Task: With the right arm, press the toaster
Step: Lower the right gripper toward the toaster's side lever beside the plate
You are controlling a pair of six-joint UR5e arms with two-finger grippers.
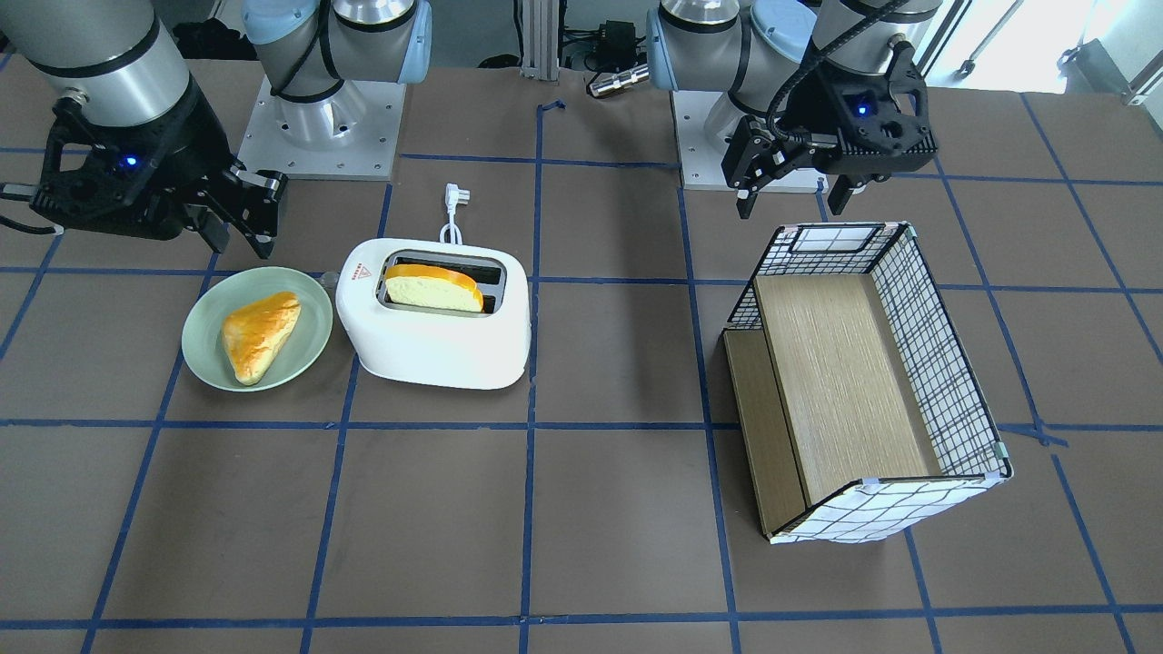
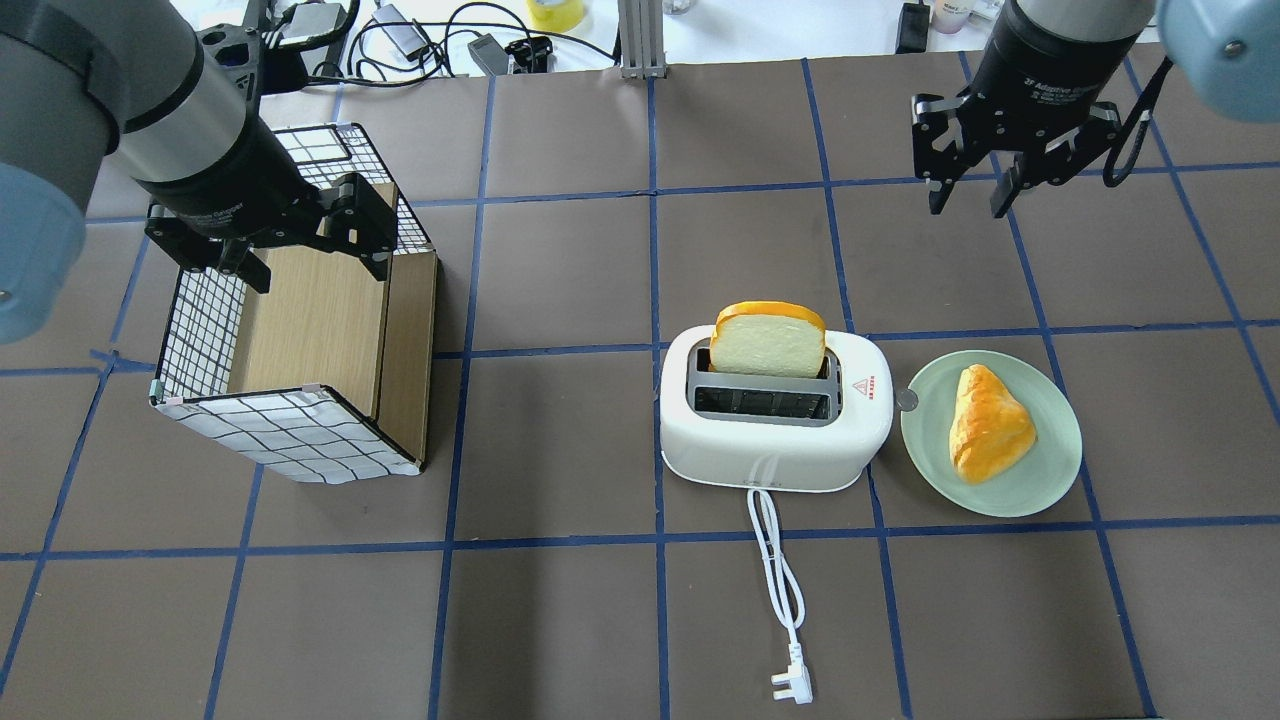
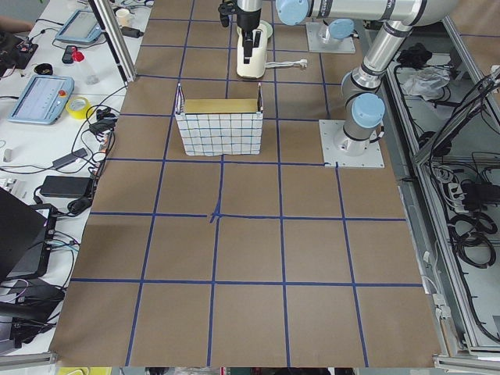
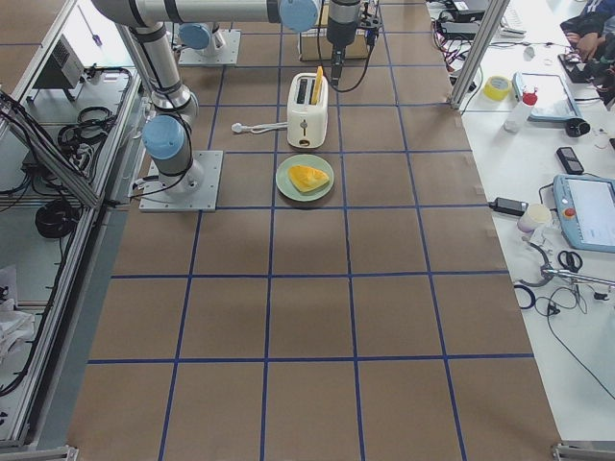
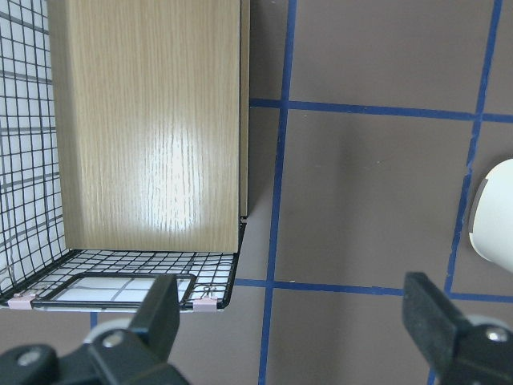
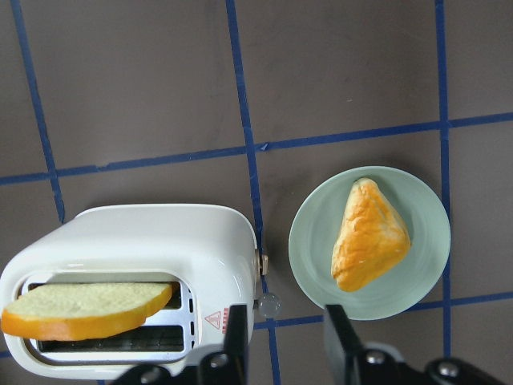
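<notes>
The white toaster (image 2: 775, 450) stands mid-table with a slice of bread (image 2: 768, 340) upright in its far slot; it also shows in the front view (image 1: 436, 350) and the right wrist view (image 6: 152, 241). A small grey lever knob (image 2: 907, 400) sticks out of its end facing the plate. My right gripper (image 2: 965, 195) hangs open and empty above the table, beyond and to the right of the toaster, apart from it. In the right wrist view the knob (image 6: 268, 303) lies just ahead of the gripper (image 6: 284, 337). My left gripper (image 2: 315, 270) is open and empty over the grid-patterned box.
A green plate (image 2: 1000, 500) with a pastry (image 2: 985, 425) sits right beside the toaster's knob end. The toaster's white cord and plug (image 2: 790, 685) trail toward the robot. The black-and-white grid box (image 2: 290, 430) with wood lining lies on its side at the left.
</notes>
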